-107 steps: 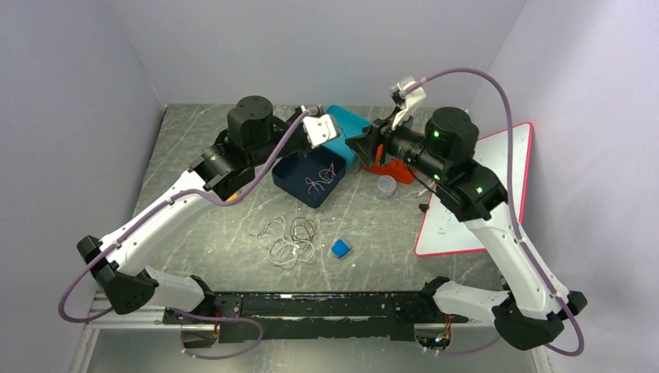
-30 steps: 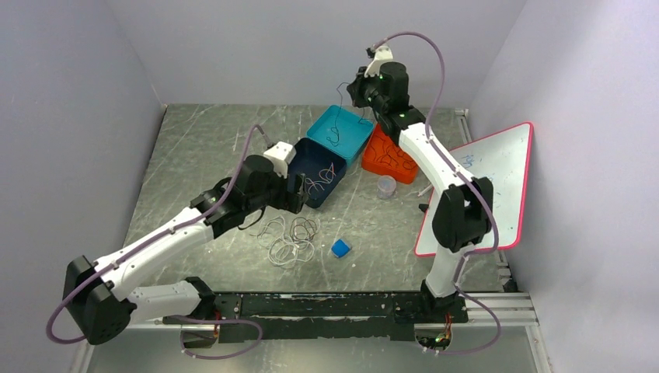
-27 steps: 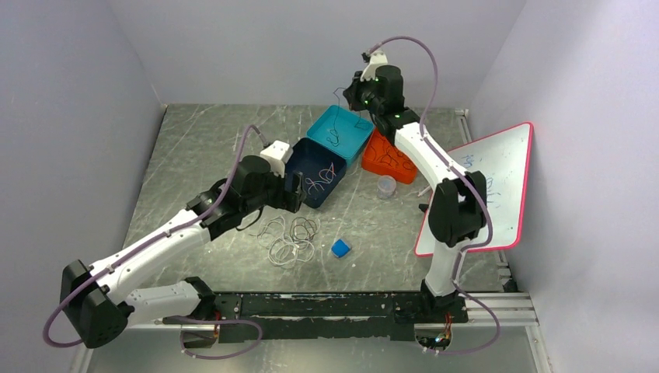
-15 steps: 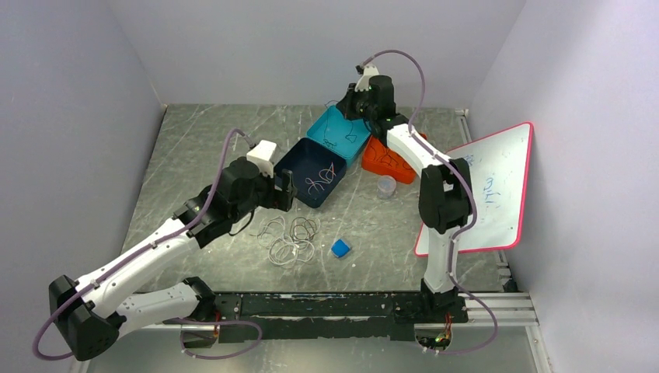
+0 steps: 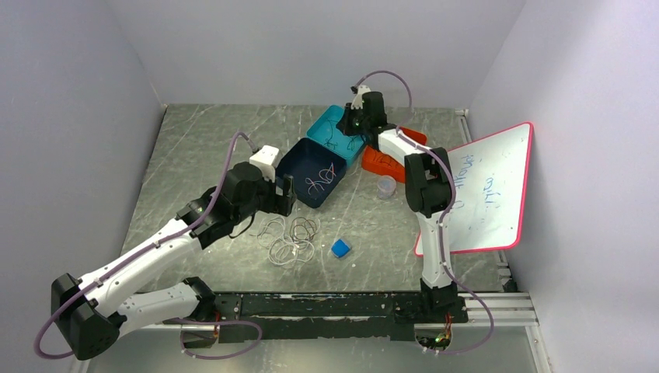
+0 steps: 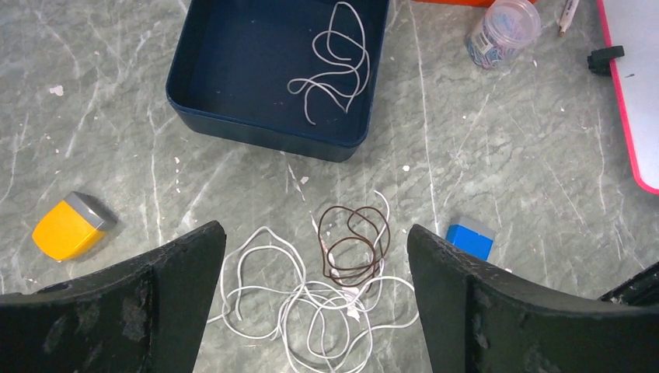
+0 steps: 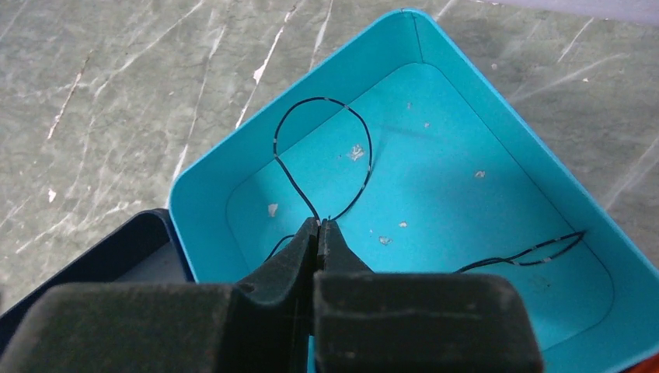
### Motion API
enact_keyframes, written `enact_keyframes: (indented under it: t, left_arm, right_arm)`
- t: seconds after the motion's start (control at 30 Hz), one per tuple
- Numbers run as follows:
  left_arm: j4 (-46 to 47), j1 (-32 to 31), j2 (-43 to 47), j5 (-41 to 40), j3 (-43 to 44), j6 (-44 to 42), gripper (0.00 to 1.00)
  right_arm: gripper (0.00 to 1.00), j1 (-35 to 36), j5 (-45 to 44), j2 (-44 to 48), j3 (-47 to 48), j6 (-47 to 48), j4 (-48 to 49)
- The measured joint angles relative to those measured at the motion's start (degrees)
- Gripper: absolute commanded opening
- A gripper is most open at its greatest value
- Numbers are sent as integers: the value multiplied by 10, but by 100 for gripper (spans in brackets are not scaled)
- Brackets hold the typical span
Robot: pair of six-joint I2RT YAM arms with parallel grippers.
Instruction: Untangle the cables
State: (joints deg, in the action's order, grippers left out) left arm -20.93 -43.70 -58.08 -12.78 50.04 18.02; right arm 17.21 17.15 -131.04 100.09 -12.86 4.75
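The left gripper [image 6: 315, 235], jaws wide apart, hung above a tangle of white cables [image 6: 311, 315] overlapped by a dark loop [image 6: 353, 245]. Beyond it, a navy tray [image 6: 264, 134] held another white cable [image 6: 336, 58].

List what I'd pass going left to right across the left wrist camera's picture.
Small yellow block with a grey end → dark brown cable loop → small blue block → white board with a pink rim. The navy box, white tangle and clear cup overlap these, so I left them out.
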Motion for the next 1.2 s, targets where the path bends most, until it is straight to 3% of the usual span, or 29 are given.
enact_keyframes:
  t: [0.23,0.47,0.8,1.07,1.2]
  left_arm:
    - [0,0,4,19,-10,0,92]
    - [0,0,5,19,-12,0,92]
    - [-1,0,3,17,-13,3,93]
    - [-6,0,-3,3,-13,14,96]
    - [-13,0,-6,-4,-13,17,100]
  right_arm:
    - [3,0,-11,-28,20,2,-4]
    - [20,0,-16,-41,40,9,-12]
    - [56,0,-37,-7,29,26,-12]
    - [61,0,-34,47,19,30,4]
    - [61,0,-38,97,-43,26,17]
